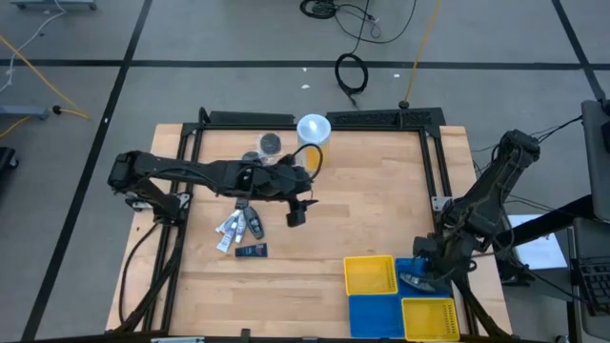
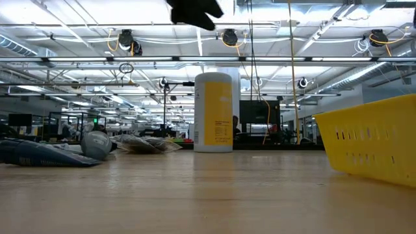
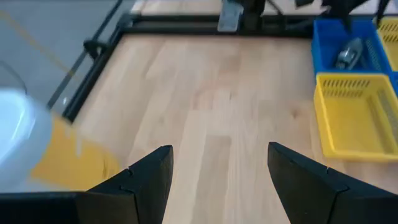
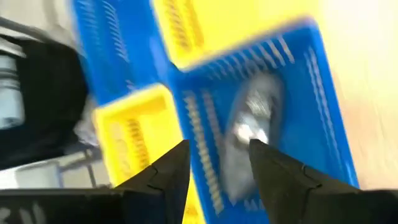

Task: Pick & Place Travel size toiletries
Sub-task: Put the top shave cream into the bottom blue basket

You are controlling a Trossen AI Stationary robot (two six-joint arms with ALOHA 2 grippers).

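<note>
Several travel size toiletries [image 1: 240, 227], small white tubes and dark sachets, lie flat on the wooden table left of centre. Two grey round tins [image 1: 271, 143] rest near the far edge. My left gripper [image 1: 296, 214] hangs open above bare wood to the right of the pile, with nothing between its fingers [image 3: 149, 171]. My right gripper [image 4: 219, 146] stands open above a blue basket [image 4: 311, 93] at the near right. A silvery packet [image 4: 252, 121] lies on that basket's floor below the fingers, apart from them.
A white-lidded yellow canister [image 1: 313, 133] stands upright at the far middle, close to my left arm. Yellow baskets [image 1: 370, 274] and blue baskets [image 1: 376, 316] sit together at the near right. A black frame [image 1: 381, 118] edges the table. Open wood lies in the middle.
</note>
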